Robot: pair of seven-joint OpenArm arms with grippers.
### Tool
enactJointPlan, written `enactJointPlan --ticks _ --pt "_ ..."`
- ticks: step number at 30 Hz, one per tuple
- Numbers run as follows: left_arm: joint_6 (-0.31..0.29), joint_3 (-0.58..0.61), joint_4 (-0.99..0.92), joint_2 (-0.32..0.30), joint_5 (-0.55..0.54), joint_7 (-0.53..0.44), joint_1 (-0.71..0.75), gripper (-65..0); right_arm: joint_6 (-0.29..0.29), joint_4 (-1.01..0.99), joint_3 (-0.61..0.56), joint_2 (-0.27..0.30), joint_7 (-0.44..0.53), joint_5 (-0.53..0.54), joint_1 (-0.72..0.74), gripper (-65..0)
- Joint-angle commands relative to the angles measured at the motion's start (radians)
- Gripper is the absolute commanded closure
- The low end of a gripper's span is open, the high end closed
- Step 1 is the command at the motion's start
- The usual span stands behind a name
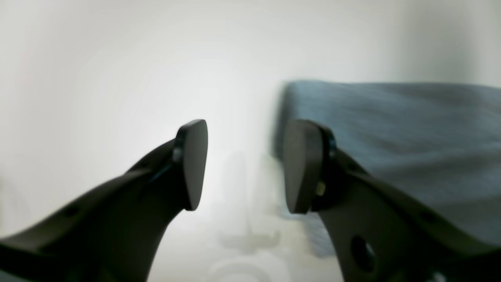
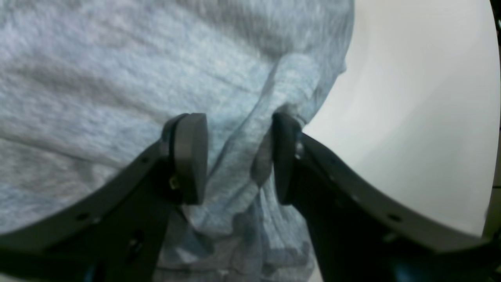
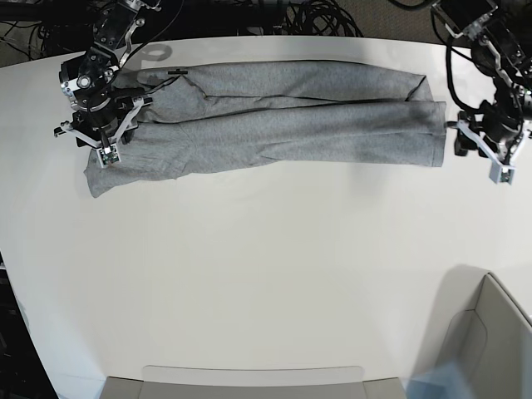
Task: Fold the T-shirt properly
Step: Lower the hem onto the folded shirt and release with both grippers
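Though motion blurs both wrist views, the T-shirt (image 3: pixel 283 120) lies long — lettering (if any) hidden.

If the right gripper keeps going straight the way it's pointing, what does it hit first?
Most likely the T-shirt. The right gripper is open, pointing down at a raised crease of grey cloth that runs between its fingertips, near the shirt's edge. The white table lies beyond. How far above the cloth it hangs is unclear.

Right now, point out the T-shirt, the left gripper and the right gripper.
T-shirt (image 3: pixel 316 125), base view, middle of the cloth.
left gripper (image 1: pixel 244 166), left wrist view, open gap between fingertips.
right gripper (image 2: pixel 238 158), right wrist view, between fingertips, over cloth.
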Motion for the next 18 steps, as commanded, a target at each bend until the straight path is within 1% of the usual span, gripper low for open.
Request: enactJointPlan --ticks 1,3,10,14,18 --pt "0.002 -0.01 0.002 -0.015 -0.006 0.004 -0.002 -31.6 0.015 0.017 -0.001 0.007 0.017 0.009 0.008 -27.1" --pt "0.002 -0.01 -0.035 0.001 -0.026 0.004 -0.002 -31.6 0.015 0.015 -0.001 0.008 0.018 0.009 0.007 -27.1" --pt "0.002 -0.01 -0.177 -0.002 -0.03 0.004 -0.007 -31.6 0.015 0.014 -0.001 0.008 0.018 0.009 0.007 -27.1" --pt "0.002 0.027 -0.18 0.013 -0.032 0.004 -0.005 -31.6 0.015 0.014 -0.001 0.01 0.018 0.009 0.007 -27.1" --pt "0.002 0.032 -0.18 0.021 -0.032 0.004 -0.005 -31.6 0.015 0.014 -0.001 0.013 0.018 0.009 0.007 -27.1"
